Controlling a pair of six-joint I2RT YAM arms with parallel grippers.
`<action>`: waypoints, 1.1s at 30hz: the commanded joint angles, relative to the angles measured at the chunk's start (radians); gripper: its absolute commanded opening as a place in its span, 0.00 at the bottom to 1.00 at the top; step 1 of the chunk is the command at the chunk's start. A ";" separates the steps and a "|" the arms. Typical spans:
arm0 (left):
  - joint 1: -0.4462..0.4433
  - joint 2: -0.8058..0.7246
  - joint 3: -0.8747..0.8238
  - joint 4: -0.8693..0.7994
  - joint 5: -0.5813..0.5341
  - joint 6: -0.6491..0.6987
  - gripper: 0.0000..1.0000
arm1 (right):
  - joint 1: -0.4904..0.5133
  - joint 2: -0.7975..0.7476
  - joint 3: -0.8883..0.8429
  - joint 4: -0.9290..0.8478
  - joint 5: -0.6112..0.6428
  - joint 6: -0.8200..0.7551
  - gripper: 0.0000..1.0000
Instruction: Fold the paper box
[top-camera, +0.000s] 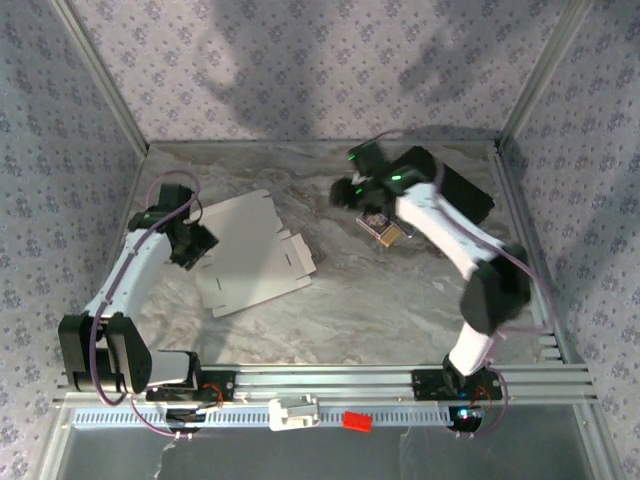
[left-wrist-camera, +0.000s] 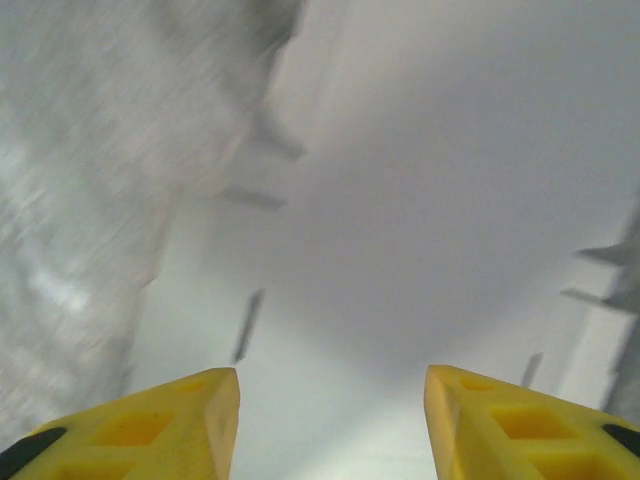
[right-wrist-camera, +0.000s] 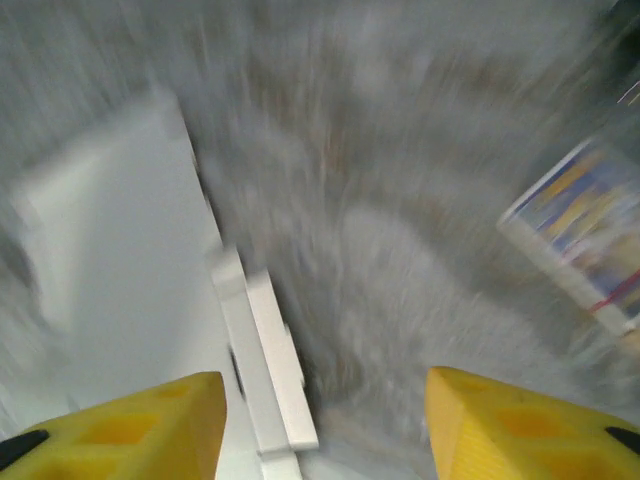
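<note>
Looking down from the overhead view, I see the left gripper (top-camera: 190, 243) at the left of the frame, poised over the left edge of the paper box (top-camera: 250, 255). In its own wrist view the two yellow fingers (left-wrist-camera: 150, 430) stand apart with a clear gap and nothing between them. Only blurred white cardboard with dark slots lies beneath, so the pincer looks parted and empty. Whether it touches the sheet I cannot tell.

The paper box lies left of centre on the marbled table (top-camera: 400, 290), spread out as a flat white blank turned at a slant. Its notched tabs (top-camera: 297, 252) point toward the middle of the frame. No wall stands up and no panel is turned over. Whether the small tabs lift a little off the table is too blurred to say.

Right of centre, toward the upper part of the frame, the right gripper (top-camera: 348, 188) hangs above bare table, apart from the box. Its wrist view shows its yellow fingers (right-wrist-camera: 150, 430) also spread and holding nothing. The box's tabbed edge (right-wrist-camera: 265, 370) is at lower left there and a small tan and purple packet (right-wrist-camera: 590, 240) at right. That packet (top-camera: 383, 228) sits just below the gripper overhead, with the black case (top-camera: 455, 185) beyond it at the upper right.

To my eye the folding has not begun. Every crease is yet to be bent and every tab yet to be tucked, so the whole job remains.
</note>
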 joint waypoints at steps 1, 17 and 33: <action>0.028 -0.033 -0.029 -0.084 0.073 -0.005 0.49 | 0.028 0.116 0.020 -0.074 -0.157 -0.085 0.48; 0.020 -0.060 -0.116 -0.059 0.112 0.004 0.50 | 0.053 0.436 0.085 0.027 -0.448 -0.136 0.48; 0.131 0.055 -0.125 -0.047 0.000 0.109 0.50 | 0.035 0.465 0.065 0.064 -0.565 -0.106 0.48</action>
